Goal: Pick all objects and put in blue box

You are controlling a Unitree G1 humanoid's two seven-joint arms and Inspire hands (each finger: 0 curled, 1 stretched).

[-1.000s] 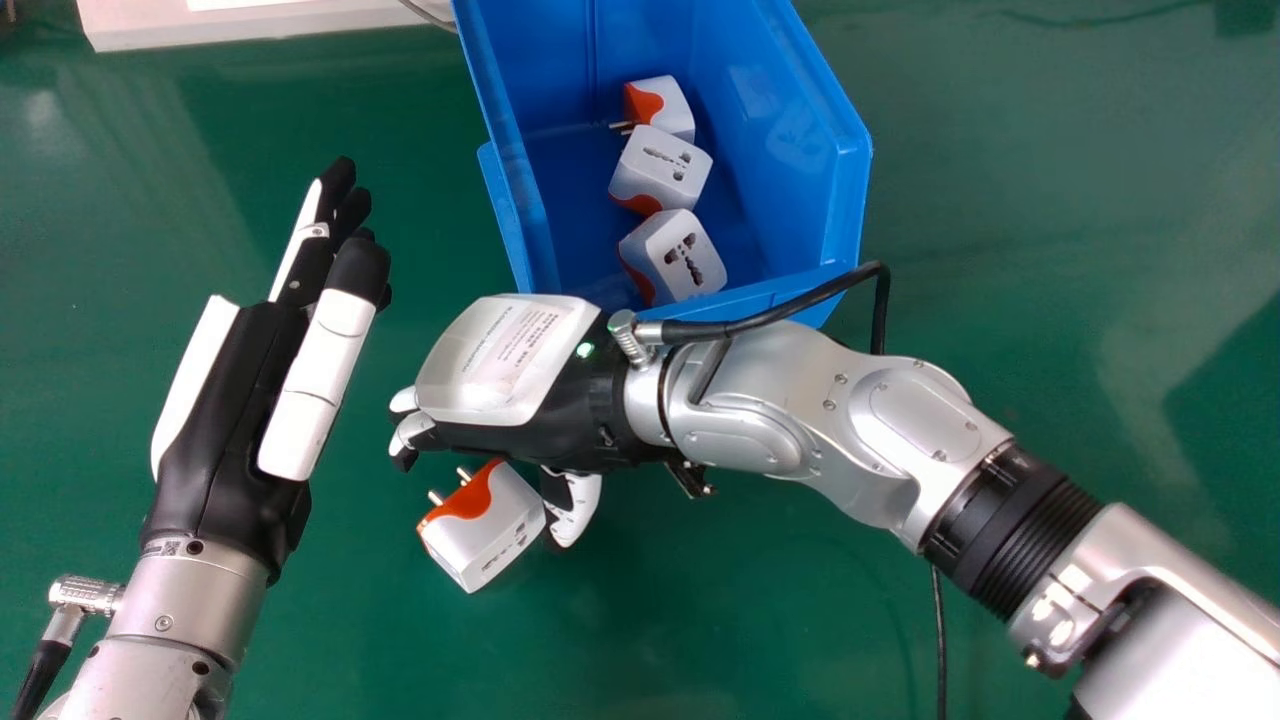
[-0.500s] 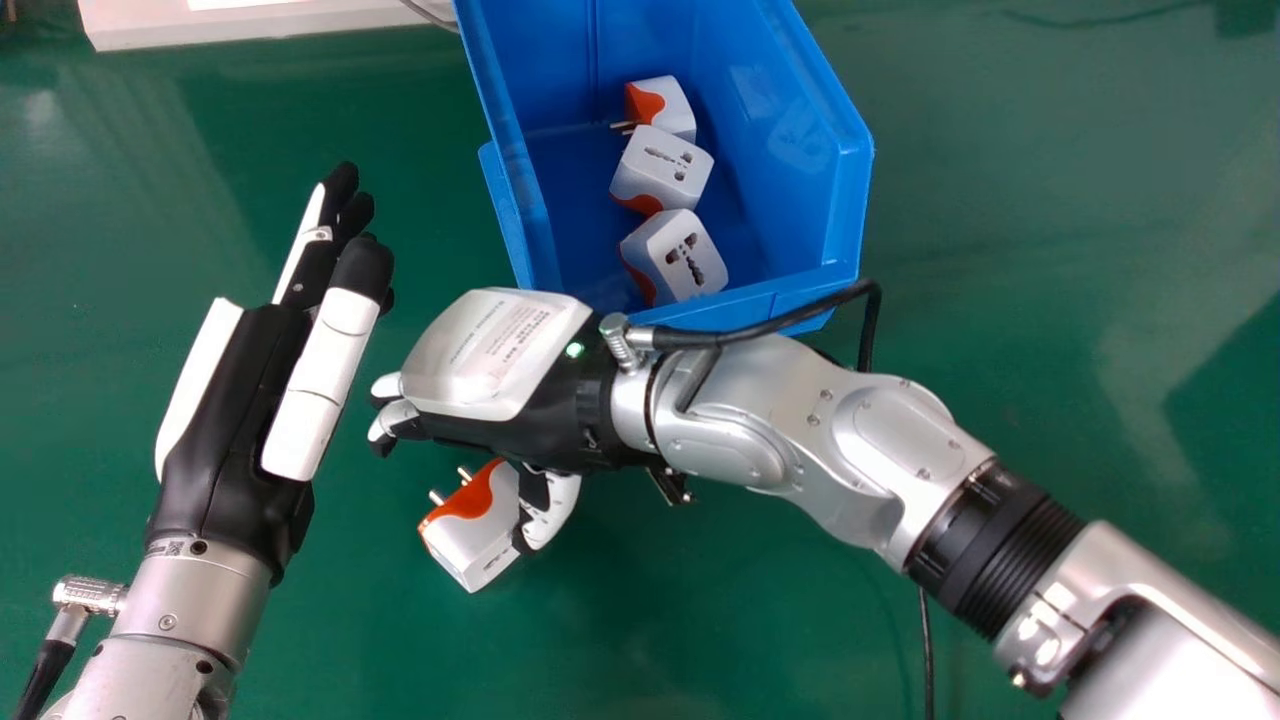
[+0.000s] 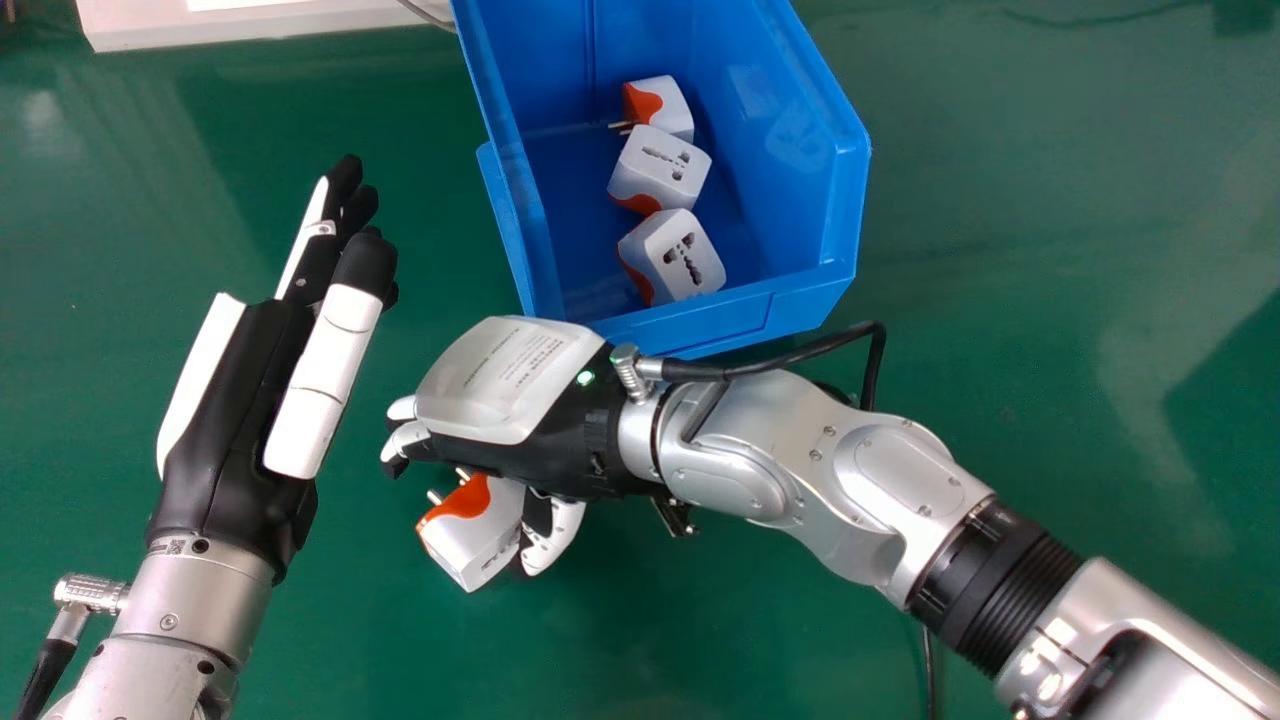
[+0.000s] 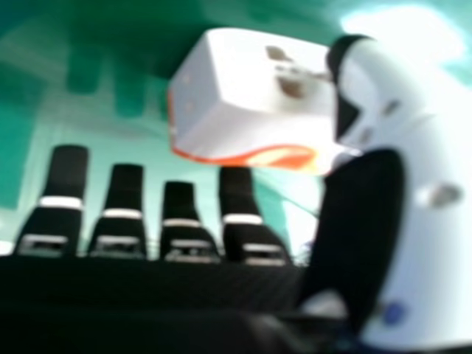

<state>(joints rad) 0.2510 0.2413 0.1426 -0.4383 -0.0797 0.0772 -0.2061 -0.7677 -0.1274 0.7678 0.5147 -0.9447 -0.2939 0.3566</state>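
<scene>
A green tabletop point(image 3: 1020, 200) carries a box point(image 3: 700, 324) and adapter point(image 3: 466, 538).

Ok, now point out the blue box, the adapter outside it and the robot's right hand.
Blue box point(image 3: 700, 325): head view, near outer wall.
Outside adapter point(image 3: 468, 542): head view, white side.
Right hand point(image 3: 500, 385): head view, white back cover.

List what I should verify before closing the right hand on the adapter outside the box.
1. Right hand at the outside adapter: ok, close beside it.
2. Fingers open: ok, extended.
3. Adapter gripped: not ok, fingers not curled round it.
4. Thumb pressing firmly: cannot tell.
5. Left hand away from adapter: ok, there's a gap.
6. Space in blue box: ok, bare floor beside three adapters.
</scene>
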